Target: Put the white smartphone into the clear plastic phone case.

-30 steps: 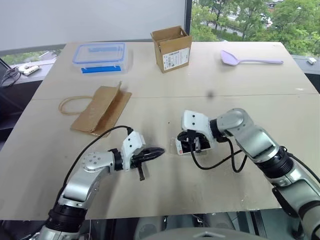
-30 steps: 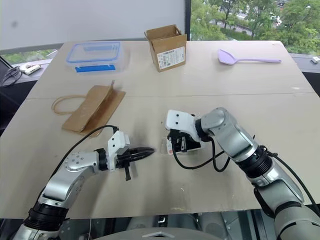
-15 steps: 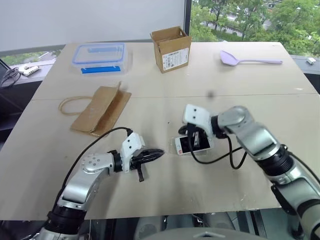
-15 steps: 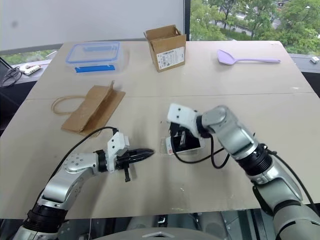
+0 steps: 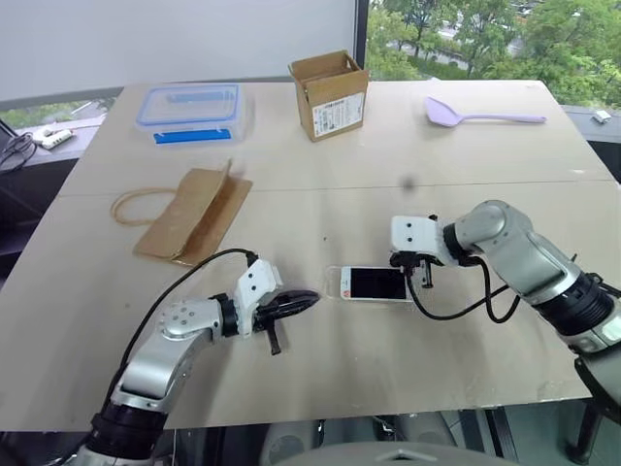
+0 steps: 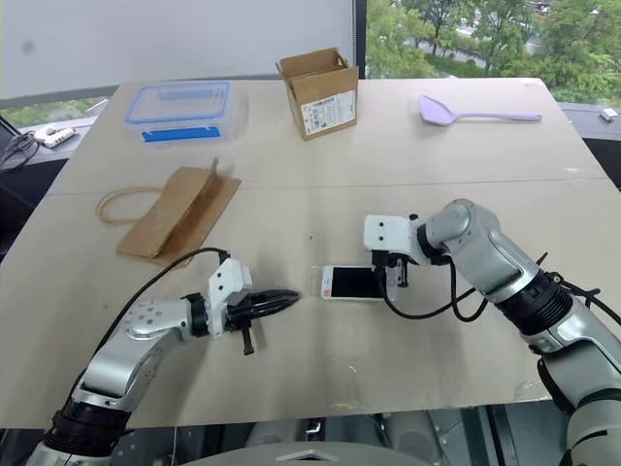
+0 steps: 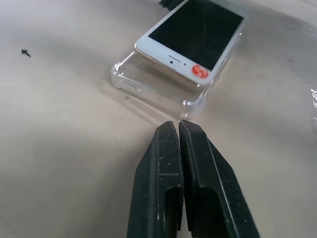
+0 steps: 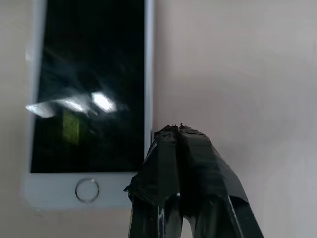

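The white smartphone (image 5: pixel 376 283) lies screen up on the table, resting in the clear plastic phone case (image 7: pixel 148 94). Its earpiece end, with a red sticker, looks slightly proud of the case's rim. My left gripper (image 5: pixel 312 295) is shut and empty, with its tip a short way off that end of the case. My right gripper (image 5: pixel 424 281) is also shut and empty. It points down just past the long back edge of the phone (image 8: pixel 89 99), near the home-button end and apart from it.
At the back of the table (image 5: pixel 310 175) stand an open cardboard box (image 5: pixel 330 94) and a blue-lidded clear food box (image 5: pixel 189 112). A lilac spoon (image 5: pixel 480 115) lies at the back right. A flat brown paper bag (image 5: pixel 194 216) lies at the left.
My right gripper has come off the phone and swung to the right, leaving the phone uncovered and flat. The left gripper has stayed where it was.
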{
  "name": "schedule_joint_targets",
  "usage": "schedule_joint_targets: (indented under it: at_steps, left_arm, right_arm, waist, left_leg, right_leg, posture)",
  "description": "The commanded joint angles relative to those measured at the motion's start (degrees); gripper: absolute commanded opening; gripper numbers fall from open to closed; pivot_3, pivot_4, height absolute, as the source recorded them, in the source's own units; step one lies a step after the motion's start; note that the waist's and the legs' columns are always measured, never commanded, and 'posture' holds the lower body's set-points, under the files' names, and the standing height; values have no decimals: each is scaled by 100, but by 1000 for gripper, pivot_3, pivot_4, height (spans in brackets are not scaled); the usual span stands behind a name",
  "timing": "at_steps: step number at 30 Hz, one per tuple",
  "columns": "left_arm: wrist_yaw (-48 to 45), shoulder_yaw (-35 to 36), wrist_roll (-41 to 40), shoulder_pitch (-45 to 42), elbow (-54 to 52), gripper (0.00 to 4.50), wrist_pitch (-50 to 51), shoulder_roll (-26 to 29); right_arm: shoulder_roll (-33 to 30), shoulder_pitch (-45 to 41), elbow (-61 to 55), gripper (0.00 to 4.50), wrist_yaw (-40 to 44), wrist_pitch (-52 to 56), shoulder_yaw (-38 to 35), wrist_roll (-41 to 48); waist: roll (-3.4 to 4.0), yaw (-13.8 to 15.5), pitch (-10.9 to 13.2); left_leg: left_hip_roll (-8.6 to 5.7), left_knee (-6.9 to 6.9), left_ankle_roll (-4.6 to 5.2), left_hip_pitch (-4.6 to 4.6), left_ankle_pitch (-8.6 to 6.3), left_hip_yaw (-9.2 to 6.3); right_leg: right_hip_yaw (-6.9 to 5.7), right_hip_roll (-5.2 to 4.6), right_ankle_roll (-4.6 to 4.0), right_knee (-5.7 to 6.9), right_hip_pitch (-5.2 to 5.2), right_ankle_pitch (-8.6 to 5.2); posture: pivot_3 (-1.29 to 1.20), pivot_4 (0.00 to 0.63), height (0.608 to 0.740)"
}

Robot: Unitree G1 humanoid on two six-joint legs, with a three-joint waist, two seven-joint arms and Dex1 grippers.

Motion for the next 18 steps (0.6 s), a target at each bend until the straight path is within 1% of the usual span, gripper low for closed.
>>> schedule_joint_targets:
  at_steps: [1, 5, 8, 10, 13, 14, 18]
  left_arm:
    - [30, 38, -25, 62, -302, 113, -73, 6]
    - [49, 27, -16, 82, -335, 113, -78, 11]
    - [61, 26, -15, 109, -370, 113, -76, 10]
    - [87, 6, -4, 130, -418, 113, -62, 4]
    - [119, -29, -7, 110, -458, 113, -23, -7]
    - [127, -38, -12, 102, -465, 113, -13, -9]
    - [165, -39, -55, 78, -494, 113, 13, -46]
  right_arm:
    - [-65, -9, -195, 0, -6, -53, -218, -7]
    - [-99, 42, -317, 0, 19, 2, -302, 92]
    - [13, 57, -281, 0, -259, -215, -427, 0]
    - [197, -61, -356, 0, -311, -29, -642, 219]
    - [477, -122, -692, 0, -144, 571, -851, 782]
    - [514, -108, -749, 0, -135, 660, -835, 837]
    - [791, 123, -404, 0, -529, 537, -401, 541]
  waist:
    - [0, 10, 0]
    - [0, 32, 0]
    - [0, 23, 0]
    - [0, -1, 0]
    - [0, 3, 0]
    - [0, 5, 0]
    - [-1, 20, -1]
  left_leg:
    - [0, 0, 0, -1, 0, 0]
    - [-3, 2, 0, -2, 0, -1]
    - [-3, 2, 0, -2, 0, -2]
    - [-3, 1, 0, -2, 0, 0]
    - [-2, 1, -1, -1, 0, -2]
    - [-2, 1, -1, -2, 0, -4]
    - [-3, 1, 0, -1, 0, -5]
  right_leg:
    - [0, -1, 0, 0, 0, 0]
    - [-2, -7, 0, -2, 1, 0]
    - [-2, -6, 0, -2, 1, 0]
    - [0, -5, 0, -1, 0, 0]
    - [0, -4, 0, 1, 0, 0]
    - [-1, -4, 0, 1, 0, 0]
    - [-3, -8, 0, -1, 3, 0]
  posture:
    - [0, 150, 740]
    - [0, 150, 740]
    - [0, 150, 740]
    - [0, 150, 740]
    - [0, 150, 740]
    - [0, 150, 740]
    - [0, 150, 740]
